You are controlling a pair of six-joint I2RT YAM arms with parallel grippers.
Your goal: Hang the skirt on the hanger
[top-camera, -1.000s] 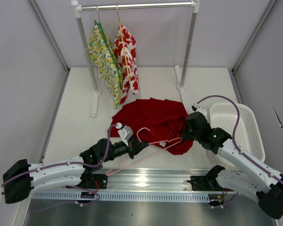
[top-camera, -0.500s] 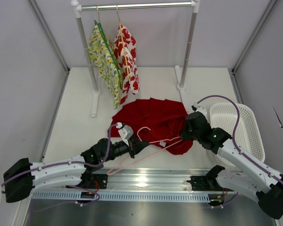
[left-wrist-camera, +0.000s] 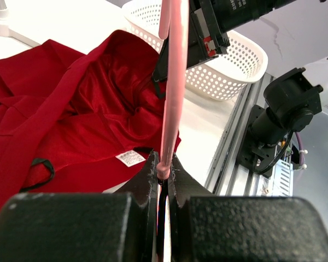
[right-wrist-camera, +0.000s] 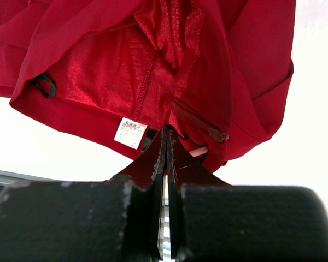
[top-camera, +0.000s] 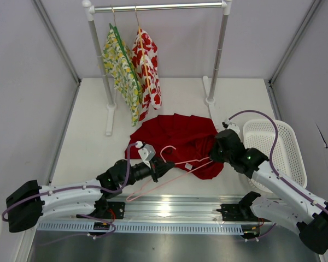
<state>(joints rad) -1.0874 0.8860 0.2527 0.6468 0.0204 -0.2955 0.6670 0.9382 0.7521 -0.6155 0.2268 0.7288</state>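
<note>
Near the table's (top-camera: 87, 142) near edge, left of middle, the left gripper (top-camera: 157, 167) was pinched tight on the hanger (top-camera: 177, 176). The hanger's long axis slanted from the near left up towards the right, and its hook curled towards the far edge. Its right end met the near hem of the skirt (top-camera: 180, 134), which lay crumpled at the table's middle. The right gripper (top-camera: 217, 154) was clamped on that hem.

The left wrist view showed the pink wire (left-wrist-camera: 172, 82) running straight out from the closed jaws. The right wrist view showed a white label (right-wrist-camera: 130, 132) on the red cloth. A white basket (top-camera: 262, 123) sat by the right edge. Grey walls enclosed the white table, with a rack (top-camera: 158, 7) of floral garments (top-camera: 120, 68) at the back.
</note>
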